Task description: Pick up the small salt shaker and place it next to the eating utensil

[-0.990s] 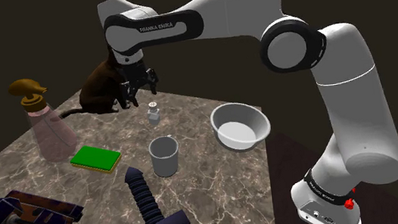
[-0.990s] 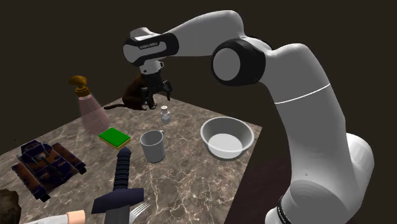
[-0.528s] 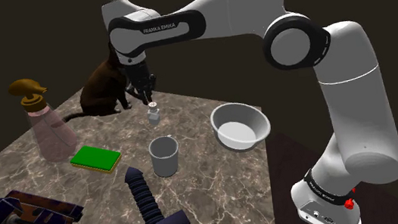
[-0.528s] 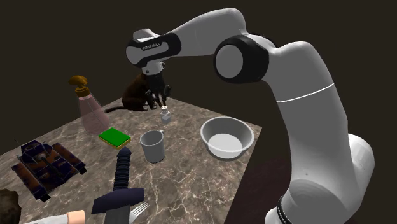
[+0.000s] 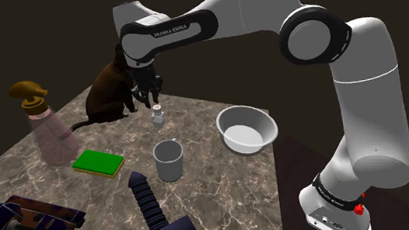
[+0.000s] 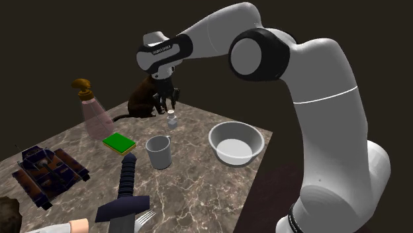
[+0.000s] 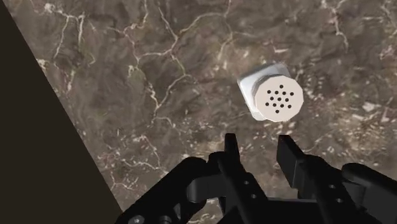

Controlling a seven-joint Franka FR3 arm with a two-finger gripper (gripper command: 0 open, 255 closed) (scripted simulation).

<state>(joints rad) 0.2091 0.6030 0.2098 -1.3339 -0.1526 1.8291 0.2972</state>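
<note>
Since a second ago, the jaws are being lowered and drawn in toward the salt shaker [image 5: 158,117], and their gap is being narrowed from the wider spread seen earlier. They are being held partly open, with nothing between them and nothing gripped. In the wrist view the salt shaker [image 7: 275,98] is being seen from above, its holed cap facing the camera. It is lying just ahead of the finger tips and slightly off to one side, so it is not yet being straddled. The shaker is being left standing upright on the marble tabletop [image 5: 226,186], near the far edge.

Outward from there, a dark cat figure [image 5: 106,89] is being passed just behind the jaws. A grey cup [image 5: 168,159] and a pale bowl [image 5: 247,127] are being left untouched nearer the stand. A green sponge [image 5: 98,162] is lying beside a pink spray bottle [image 5: 44,127].

By the look of it, the task is only being started: the approach is nearly finished, but the grasp is not yet being made. A small sideways correction and a further descent are probably being called for. Lifting and carrying to the fork [image 6: 147,218], well apart at the near edge, are still left.
</note>
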